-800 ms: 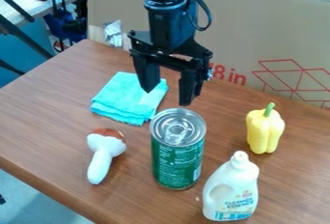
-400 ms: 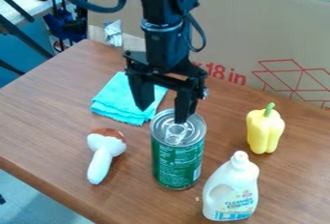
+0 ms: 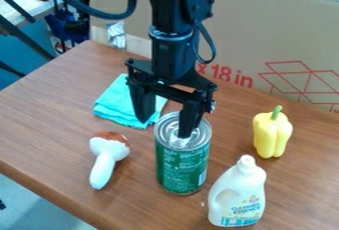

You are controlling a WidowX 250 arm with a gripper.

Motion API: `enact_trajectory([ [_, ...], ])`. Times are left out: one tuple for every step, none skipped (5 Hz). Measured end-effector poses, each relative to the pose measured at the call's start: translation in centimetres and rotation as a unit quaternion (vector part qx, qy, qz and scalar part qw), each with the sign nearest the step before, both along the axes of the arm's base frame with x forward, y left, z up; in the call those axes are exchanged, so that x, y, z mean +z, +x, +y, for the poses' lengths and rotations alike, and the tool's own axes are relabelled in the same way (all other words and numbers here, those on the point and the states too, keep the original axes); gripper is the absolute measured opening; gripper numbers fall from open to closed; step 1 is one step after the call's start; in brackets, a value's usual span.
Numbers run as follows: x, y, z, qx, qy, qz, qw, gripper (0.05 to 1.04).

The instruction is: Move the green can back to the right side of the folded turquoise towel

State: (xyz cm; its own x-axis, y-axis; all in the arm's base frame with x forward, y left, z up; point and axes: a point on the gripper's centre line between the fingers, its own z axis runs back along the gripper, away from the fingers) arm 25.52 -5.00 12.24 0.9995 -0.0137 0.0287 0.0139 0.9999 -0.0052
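Look, your black two-finger gripper (image 3: pixel 164 128) is open and empty, and one fingertip looks right by the silver top of the tall green can (image 3: pixel 182 172). The can stands up on the brown wooden table (image 3: pixel 39 110), between the white-and-brown toy mushroom (image 3: pixel 107 157) and the white plastic bottle (image 3: pixel 238 194).

The black two-finger gripper (image 3: pixel 164 129) is hanging with its fingers apart, one overlapping the silver lid of an upright green metal can (image 3: pixel 183 167). A folded turquoise cloth (image 3: pixel 116 104) is lying behind, while a white toy mushroom with a brown cap (image 3: pixel 107 158), a white plastic cleanser bottle (image 3: pixel 237 194) and a yellow toy bell pepper with a green stem (image 3: pixel 271 134) are resting around the can on the brown wooden table (image 3: pixel 46 120).
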Motion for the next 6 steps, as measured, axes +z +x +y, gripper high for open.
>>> enact_trajectory([
  [-0.4,-0.6,-0.4,-0.001,0.002,0.011,0.9999,1.002],
  [-0.4,-0.5,-1.1,-0.012,0.001,0.004,0.9999,1.002],
  [-0.2,-0.2,-1.4,-0.012,-0.002,-0.007,0.9999,1.002],
  [0.3,0.7,-1.5,-0.008,-0.007,-0.024,0.9997,1.002],
  [-0.2,0.9,-1.5,-0.007,-0.004,-0.013,0.9999,1.002],
  [-0.8,1.1,-1.4,0.002,-0.003,-0.008,1.0,1.002],
])
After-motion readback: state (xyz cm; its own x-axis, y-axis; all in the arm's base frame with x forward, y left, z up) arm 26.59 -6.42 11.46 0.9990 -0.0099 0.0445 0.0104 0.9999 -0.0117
